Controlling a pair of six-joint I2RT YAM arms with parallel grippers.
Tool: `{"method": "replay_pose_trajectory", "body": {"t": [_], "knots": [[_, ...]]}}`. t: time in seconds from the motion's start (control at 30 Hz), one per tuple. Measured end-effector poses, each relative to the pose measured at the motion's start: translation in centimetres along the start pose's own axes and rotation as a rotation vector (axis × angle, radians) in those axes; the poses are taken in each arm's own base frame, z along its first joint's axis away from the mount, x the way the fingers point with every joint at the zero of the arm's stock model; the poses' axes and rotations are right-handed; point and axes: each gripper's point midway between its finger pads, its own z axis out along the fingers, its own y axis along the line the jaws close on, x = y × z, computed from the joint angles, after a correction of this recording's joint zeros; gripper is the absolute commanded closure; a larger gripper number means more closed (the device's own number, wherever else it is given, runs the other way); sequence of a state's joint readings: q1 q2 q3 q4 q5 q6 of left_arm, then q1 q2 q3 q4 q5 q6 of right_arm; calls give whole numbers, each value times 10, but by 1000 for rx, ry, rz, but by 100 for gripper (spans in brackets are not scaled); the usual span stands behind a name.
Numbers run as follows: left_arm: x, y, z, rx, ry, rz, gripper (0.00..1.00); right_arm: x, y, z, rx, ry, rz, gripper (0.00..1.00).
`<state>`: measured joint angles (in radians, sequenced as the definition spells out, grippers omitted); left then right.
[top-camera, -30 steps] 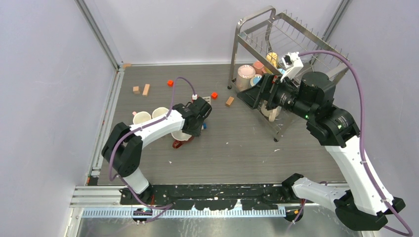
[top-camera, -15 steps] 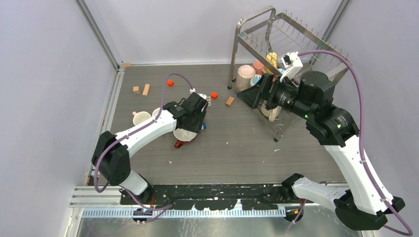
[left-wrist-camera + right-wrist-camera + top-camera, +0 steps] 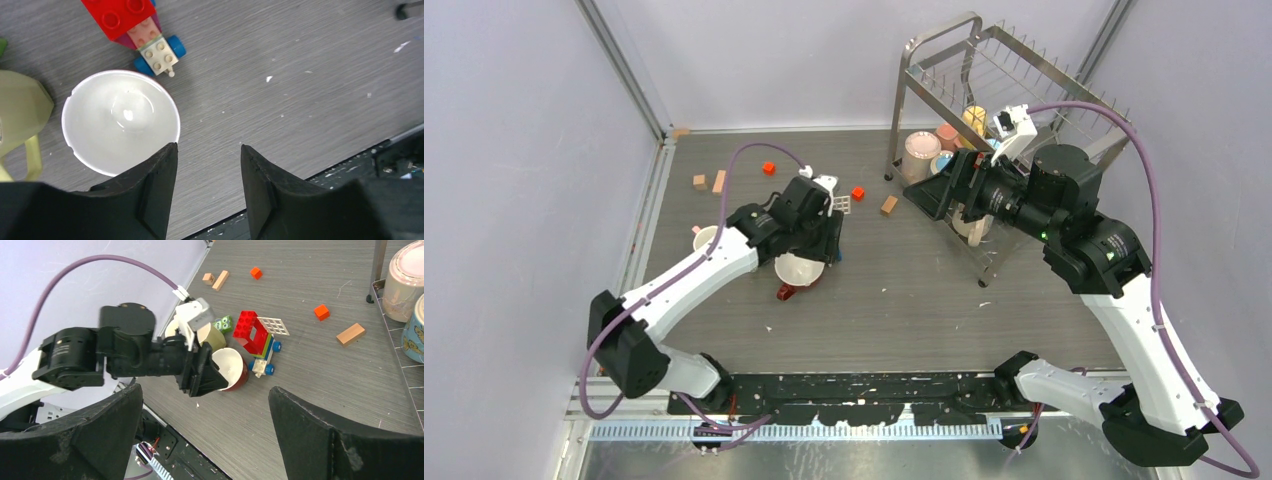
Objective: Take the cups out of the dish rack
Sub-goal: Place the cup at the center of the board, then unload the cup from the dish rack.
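A dark red cup [image 3: 796,272] with a white inside [image 3: 120,122] stands upright on the table. My left gripper [image 3: 820,238] hovers just beside it, open, with only bare table between the fingers [image 3: 150,192]. A pale yellow cup [image 3: 20,102] stands next to the red one, and a beige cup [image 3: 709,238] is further left. The dish rack [image 3: 944,60] at the back right holds a big pink cup [image 3: 921,152], a mustard cup [image 3: 974,118] and a light blue cup [image 3: 415,335]. My right gripper [image 3: 952,192] is wide open and empty at the rack's front.
A toy brick car [image 3: 257,337] sits right beside the red cup. Small orange blocks [image 3: 322,312] and wooden blocks [image 3: 350,334] lie scattered on the far part of the table. Grey walls close in the left and back. A black rail [image 3: 854,385] runs along the near edge.
My left gripper's jaws have widened and drawn off the dark red cup, which now stands free. The left arm's elbow has swung leftward. The right arm has not moved.
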<state>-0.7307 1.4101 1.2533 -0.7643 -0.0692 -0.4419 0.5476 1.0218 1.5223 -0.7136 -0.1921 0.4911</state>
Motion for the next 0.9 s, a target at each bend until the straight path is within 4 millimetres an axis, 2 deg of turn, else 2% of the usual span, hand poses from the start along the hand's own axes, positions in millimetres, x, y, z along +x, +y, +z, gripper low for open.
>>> {"method": "replay_pose_trajectory", "body": {"t": [0.17, 0.3, 0.47, 0.6, 0.73, 0.9], "knots": [[-19, -16, -28, 87, -73, -18, 36, 0, 0, 0, 0, 0, 0, 0], [-26, -31, -45, 157, -110, -25, 30, 0, 0, 0, -1, -1, 0, 0], [-25, -52, -51, 228, -115, -17, 21, -3, 2, -2, -4, -7, -1, 0], [-30, -78, -56, 299, -142, 12, 19, -3, 2, -2, -5, -8, -1, 0], [-45, -102, -50, 355, -196, 16, 19, -3, 2, -2, -3, -8, 0, 0], [-60, -122, -21, 360, -238, 3, 19, -5, 1, -5, 12, -13, 1, 0]]}}
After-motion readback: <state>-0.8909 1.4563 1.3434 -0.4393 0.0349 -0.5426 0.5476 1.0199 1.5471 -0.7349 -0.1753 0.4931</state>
